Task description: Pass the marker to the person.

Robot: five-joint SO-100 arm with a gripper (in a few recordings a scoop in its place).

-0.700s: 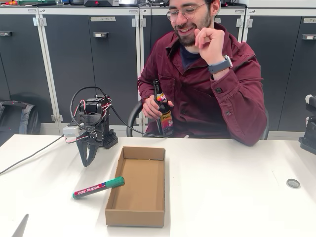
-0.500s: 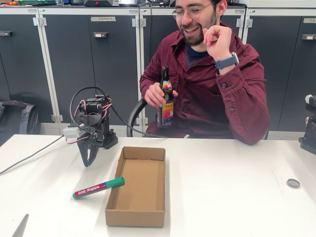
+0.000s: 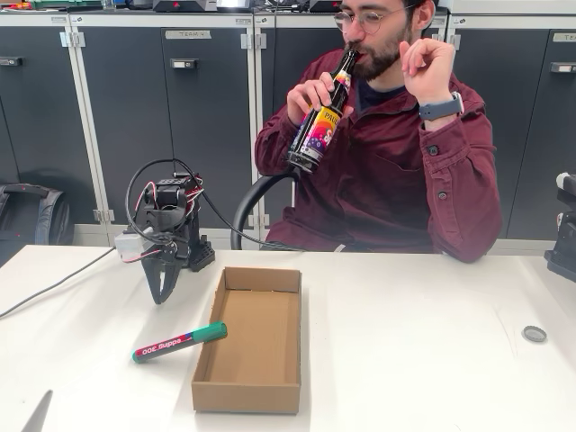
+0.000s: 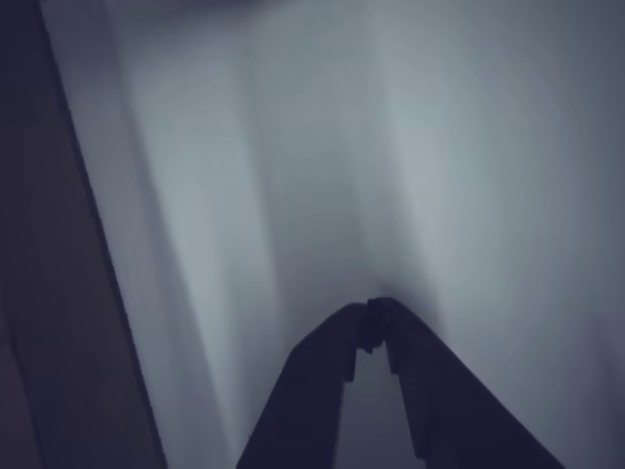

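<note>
The robot's black two-finger hand [image 3: 162, 293] hangs tip-down just above the white surface [image 3: 414, 342], its fingers pressed together and holding nothing; the wrist view shows the two dark fingertips [image 4: 376, 322] meeting at a point over bare, blurred white. That folded, downward pose under the black arm [image 3: 171, 220] with its looping cables reads as a resting posture, so the pick-up has seemingly not begun. Near the hand, toward the camera, lies the thick marker with a magenta-pink barrel, white lettering and a green cap [image 3: 179, 341], tilted up from the surface and apart from the fingers, its cap end resting on, and reaching over, the left wall of the shallow open brown cardboard box [image 3: 254, 340]. Leaning there, it leaves the barrel open to a pinch from above, though the fingers must spread first. Behind the surface sits the person in a maroon shirt [image 3: 396, 144], tipping a brown glass bottle with a colourful label [image 3: 319, 121] to the mouth with one hand, the other raised beside the face; neither is offered to receive anything, so a handover would likely have to wait for a free hand.
</note>
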